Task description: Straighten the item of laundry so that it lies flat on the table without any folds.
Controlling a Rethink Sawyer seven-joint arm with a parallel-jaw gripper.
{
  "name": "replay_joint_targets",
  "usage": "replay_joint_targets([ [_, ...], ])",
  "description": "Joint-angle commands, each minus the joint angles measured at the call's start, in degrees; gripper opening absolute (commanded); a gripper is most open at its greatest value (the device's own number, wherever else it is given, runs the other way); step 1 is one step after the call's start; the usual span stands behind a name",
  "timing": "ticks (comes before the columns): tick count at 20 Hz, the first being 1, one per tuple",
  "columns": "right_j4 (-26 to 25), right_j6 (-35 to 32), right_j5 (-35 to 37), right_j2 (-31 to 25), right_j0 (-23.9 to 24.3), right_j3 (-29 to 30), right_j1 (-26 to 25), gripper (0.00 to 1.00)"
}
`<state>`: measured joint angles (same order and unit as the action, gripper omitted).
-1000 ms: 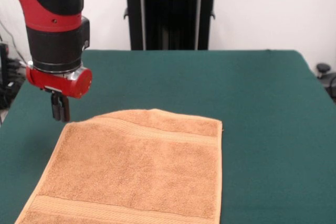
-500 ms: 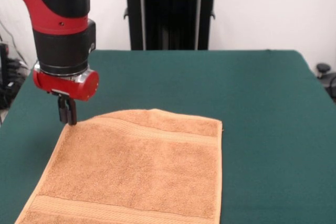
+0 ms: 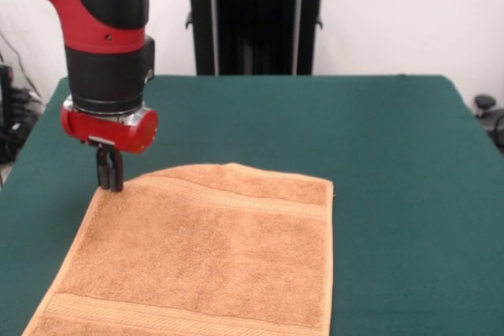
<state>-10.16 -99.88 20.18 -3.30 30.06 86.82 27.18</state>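
My arm's gripper (image 3: pixel 110 182) hangs at the far left corner of the orange-tan towel (image 3: pixel 201 253), its two dark fingers drawn together with no cloth visibly caught between them, tips right at the towel's edge. To the right of that corner, the towel's far edge rises in a slight hump. I see the towel resting on the green table (image 3: pixel 394 163), toward its left and near side, its near edge cut off by the frame.

I see lots of bare green table (image 3: pixel 394 155) to the right of the towel (image 3: pixel 205 257) and behind it, so a gripper could pass there. My arm (image 3: pixel 106 37) stands tall over the towel's far left corner and blocks that side. The gripper (image 3: pixel 110 180) is right at that corner's edge.
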Motion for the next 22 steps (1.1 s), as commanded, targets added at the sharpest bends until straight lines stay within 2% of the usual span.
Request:
replay_joint_targets([
  [1, -3.42, -6.70, -4.61, -1.19, -3.06, 9.83, -1.15, 0.00],
  [6, -4.03, -7.80, -8.02, 0.47, -3.18, 13.21, 0.03, 0.00],
  [14, -4.41, -5.50, -5.11, -1.01, -0.65, 16.21, 4.18, 0.00],
  [22, -5.19, -5.65, -9.17, -2.14, 0.61, 15.78, 0.90, 0.00],
])
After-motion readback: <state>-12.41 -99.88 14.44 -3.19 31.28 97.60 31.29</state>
